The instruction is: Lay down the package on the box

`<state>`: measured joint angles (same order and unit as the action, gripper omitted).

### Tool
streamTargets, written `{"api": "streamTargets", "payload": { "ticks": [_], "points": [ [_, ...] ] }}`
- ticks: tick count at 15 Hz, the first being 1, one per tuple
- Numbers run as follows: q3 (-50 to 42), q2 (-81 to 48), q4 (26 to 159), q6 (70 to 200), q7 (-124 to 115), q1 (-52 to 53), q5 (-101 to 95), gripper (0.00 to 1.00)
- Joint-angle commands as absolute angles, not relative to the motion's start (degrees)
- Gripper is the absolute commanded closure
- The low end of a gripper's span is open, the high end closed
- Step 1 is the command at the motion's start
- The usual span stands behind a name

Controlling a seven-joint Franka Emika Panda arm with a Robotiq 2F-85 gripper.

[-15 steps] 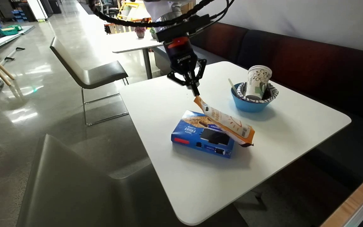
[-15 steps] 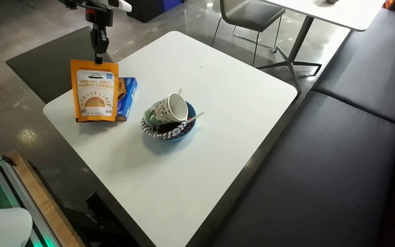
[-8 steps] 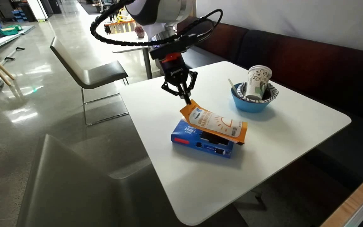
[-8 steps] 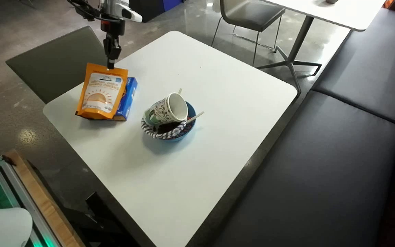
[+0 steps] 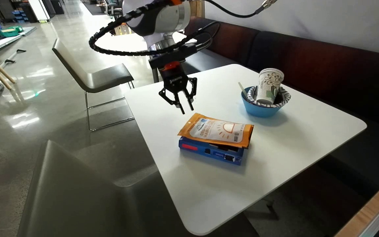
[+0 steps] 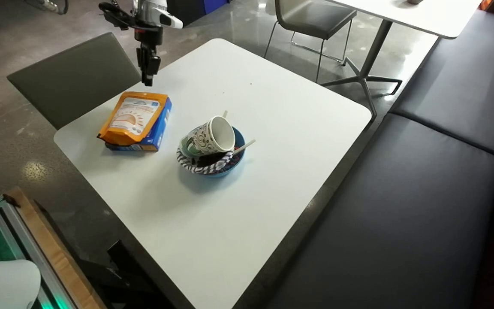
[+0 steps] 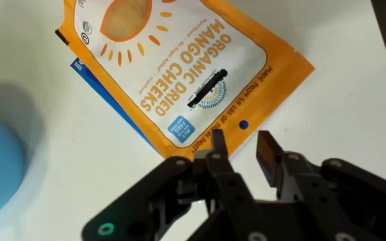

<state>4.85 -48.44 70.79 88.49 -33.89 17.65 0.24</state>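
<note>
The package, an orange pouch of dried mango with a white label, lies flat on top of the blue box in both exterior views [image 5: 217, 133] [image 6: 132, 118] and in the wrist view [image 7: 176, 63]. The blue box [image 5: 206, 152] lies on the white table and is mostly covered by the package; it also shows in an exterior view [image 6: 160, 128] and as a thin edge in the wrist view [image 7: 121, 113]. My gripper [image 5: 188, 112] is open and empty, just above and apart from the package's top edge; it also shows in an exterior view [image 6: 147, 82] and the wrist view [image 7: 238, 135].
A blue bowl [image 5: 261, 110] holding a patterned paper cup [image 5: 269, 86] and a striped bowl stands on the white table [image 5: 291, 158], to one side of the box. It is at the left edge in the wrist view [image 7: 5, 167]. A chair [image 6: 75, 77] stands by the table.
The package has gone from hanging upright and tilted in the gripper to lying flat on the box. The gripper has opened, let go of it and moved back from it.
</note>
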Motion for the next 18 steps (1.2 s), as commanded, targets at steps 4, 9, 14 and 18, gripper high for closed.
{"api": "streamTargets", "payload": {
  "ticks": [4,9,14,18],
  "points": [
    [3.12,-39.93,68.31,76.18,-24.08,18.39,-5.11,0.13],
    [5.34,-22.63,81.42,77.62,-8.37,15.39,-7.59,0.00],
    [6.60,-6.79,91.87,80.37,7.18,11.68,-7.48,0.00],
    [6.85,-8.25,87.82,77.45,5.92,11.24,-7.08,0.00]
  ]
}}
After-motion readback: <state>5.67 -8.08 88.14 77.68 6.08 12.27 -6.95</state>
